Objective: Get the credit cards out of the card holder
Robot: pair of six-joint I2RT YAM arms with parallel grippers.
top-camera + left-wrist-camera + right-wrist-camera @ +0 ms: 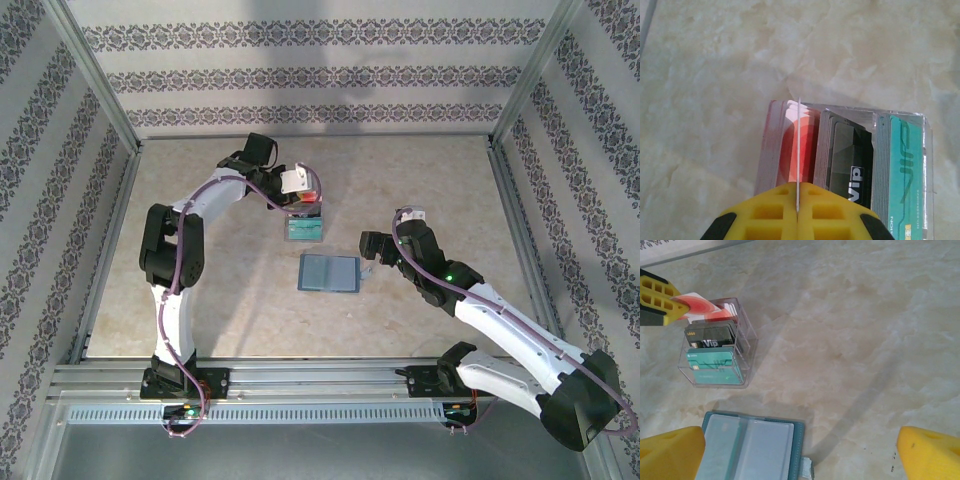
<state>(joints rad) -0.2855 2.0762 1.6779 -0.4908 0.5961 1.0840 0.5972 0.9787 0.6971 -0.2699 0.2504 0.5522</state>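
Clear box: a see-through plastic box [751,342] stands on the table just beyond the wallet. It is split into three slots, and there are cards in every one.
In the way: the left gripper [797,200] hangs right over the far slot, and from its own camera the yellow fingers cover the near end of the box.
Left gripper: clamped tight on one red-and-white card [702,304]. That card is edge-on from the wrist and tilted above the red-and-white stack; I can't tell whether its tip touches that stack.
Right gripper: the right gripper [801,450] is spread wide with nothing between the fingers, poised well above the table, just off the wallet's right end.
Table: pale cream, marble-look top [865,315], with soft shadows of the arms across it.
Room: patterned wallpaper panels [300,70] on three sides, and a metal frame [300,380] running along the near edge where the arms are bolted.
Cards: dark cards [710,337] marked "VIP" stand in the middle slot and teal cards [715,370] in the near slot, all upright and packed close.
Wallet: the slate-blue wallet [765,450] lies open and flat mid-table, between box and right gripper. It has two pale glossy panels and a small tab at its edge.
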